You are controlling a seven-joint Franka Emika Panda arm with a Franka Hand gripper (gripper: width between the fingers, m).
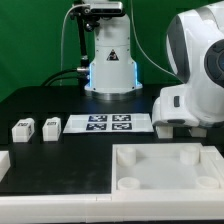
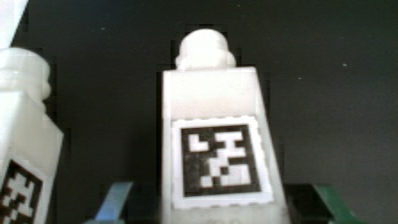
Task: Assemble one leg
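Observation:
In the wrist view a white leg [image 2: 217,110] with a black-and-white tag on its upper face and a rounded peg at its far end lies on the black table. My gripper [image 2: 228,205] is open, with one finger [image 2: 121,200] on each side of the leg's near end and a dark gap on both sides. A second leg [image 2: 22,120] lies close beside it. In the exterior view two more legs [image 1: 22,128] [image 1: 50,126] stand at the left. The arm's white hand [image 1: 182,108] is low at the right and hides the fingers.
The large white tray-like part [image 1: 165,165] with round corner sockets lies at the front right. The marker board [image 1: 110,124] lies in the middle, in front of the robot base [image 1: 108,65]. A white piece [image 1: 3,166] shows at the left edge.

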